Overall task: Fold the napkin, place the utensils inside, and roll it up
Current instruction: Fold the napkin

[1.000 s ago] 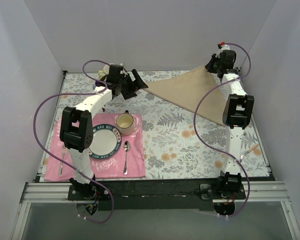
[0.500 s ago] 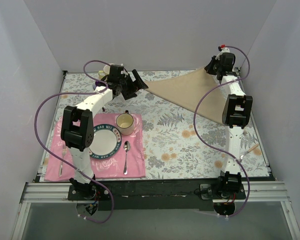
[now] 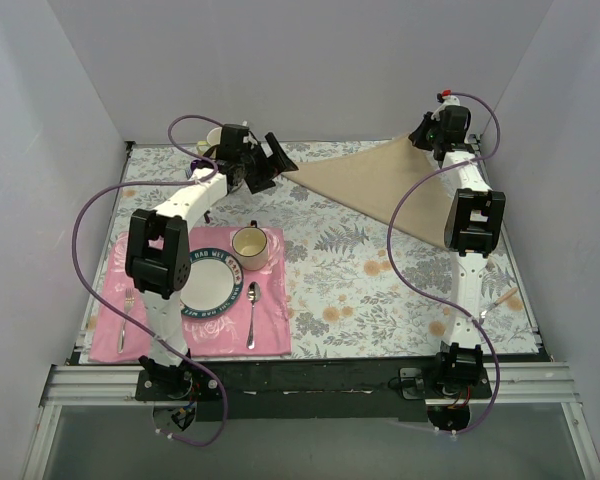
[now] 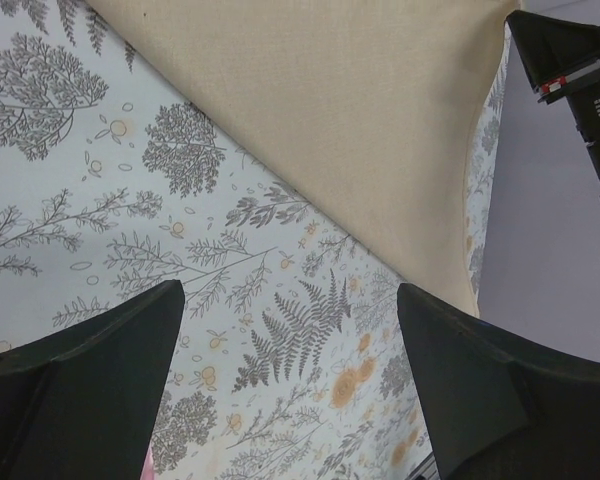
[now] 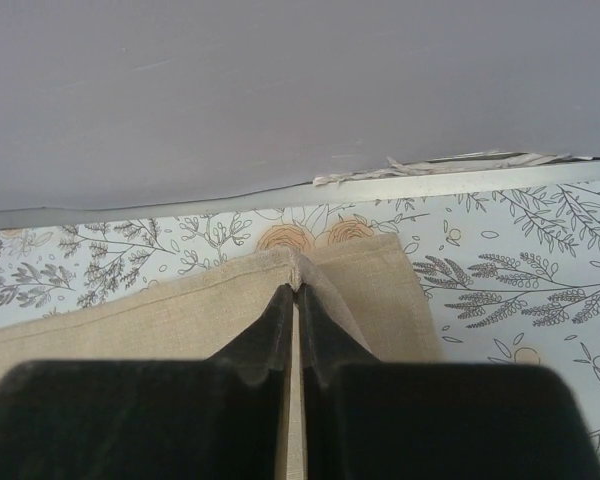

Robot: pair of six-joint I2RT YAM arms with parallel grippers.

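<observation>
Right gripper: pressed together, pinching a small pleat in the hem of the plain beige-tan cloth napkin. Grips right at the far corner of the cloth, at about 1 o'clock on the table, close to the grey back wall.

Left gripper: spread wide, holding nothing. Hovers over the grey floral tablecloth at about 11 o'clock, just beside the near-left tip of the napkin.

Napkin itself: spread over the far right part of the table, from about 12 to about 3 o'clock, lying on it except for the far corner, held up by the right gripper.

Progress, as a judgement only:
- Seen from above as a triangle, so most likely folded once along the diagonal. First step done or nearly done.
- Cannot tell whether the two layers meet exactly under the closed fingers.
- No utensil on the cloth yet. For the small spoon with silver bowl and thin handle, look to about 7 o'clock: on the pink rose-patterned placemat, just beside the round white plate with dark rim, well apart from the napkin.
- Left to do: let go of the corner, carry the cutlery over, lay it inside, roll up.

Direction of the napkin: longest edge running from about 10 o'clock to about 4 o'clock. Square corner pointing to 1 o'clock, at the pinched place. One sharp tip pointing toward the left gripper, the other toward the near right.
</observation>
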